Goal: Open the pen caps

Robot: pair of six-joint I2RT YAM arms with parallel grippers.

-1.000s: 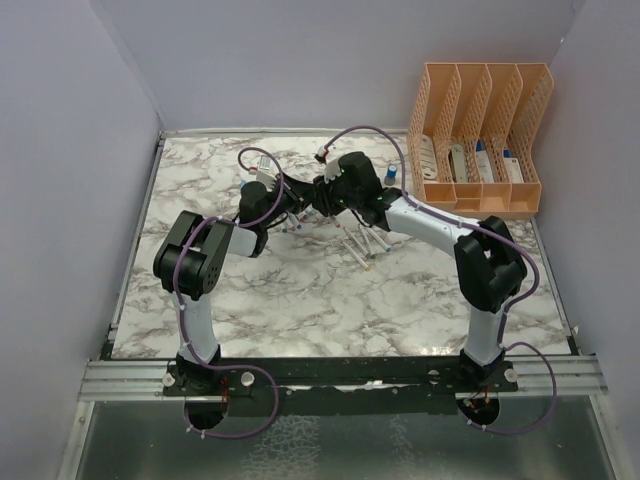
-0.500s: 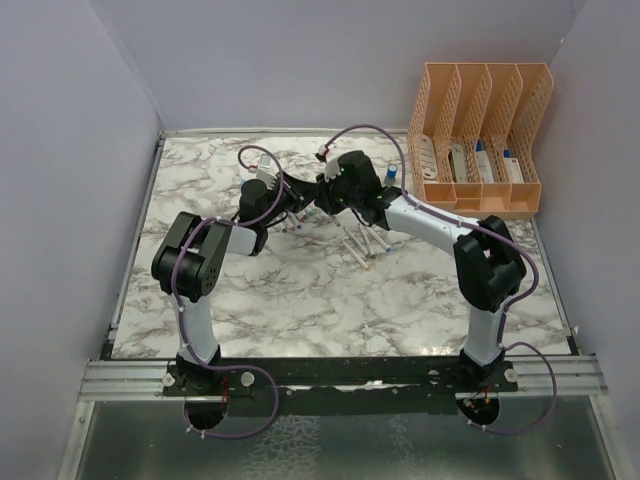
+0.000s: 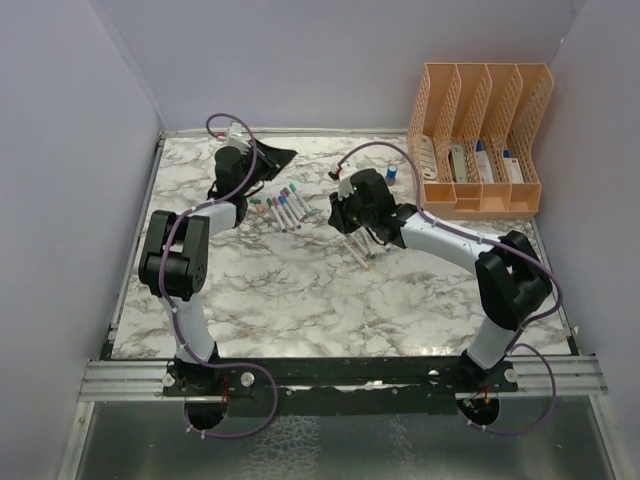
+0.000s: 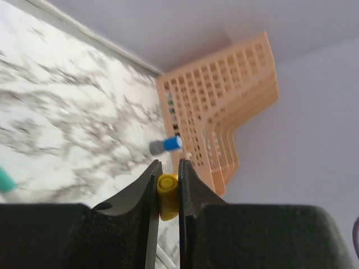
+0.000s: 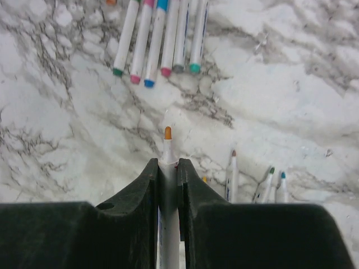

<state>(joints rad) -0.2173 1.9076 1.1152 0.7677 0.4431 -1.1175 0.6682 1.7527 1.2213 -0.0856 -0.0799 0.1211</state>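
Observation:
My left gripper [image 3: 283,154] is raised at the back left. In the left wrist view it [image 4: 167,165] is shut on a small yellow pen cap [image 4: 166,195]. My right gripper [image 3: 338,212] is at mid table. In the right wrist view it [image 5: 168,162] is shut on a white pen [image 5: 167,147] whose bare orange tip points ahead. A row of capped pens [image 3: 284,207] lies between the grippers and shows at the top of the right wrist view [image 5: 162,39]. Several uncapped pens [image 3: 364,246] lie under the right arm, also seen in the right wrist view [image 5: 233,175].
An orange file organizer [image 3: 480,130] stands at the back right, also in the left wrist view [image 4: 219,106]. A small blue cylinder [image 3: 392,172] lies just left of it, also in the left wrist view [image 4: 166,145]. A teal object [image 4: 4,180] pokes in at the left edge.
The grippers were together over the pens and have pulled apart. The left has swung to the back left holding the yellow cap. The right has drawn to the front right with the uncapped pen.

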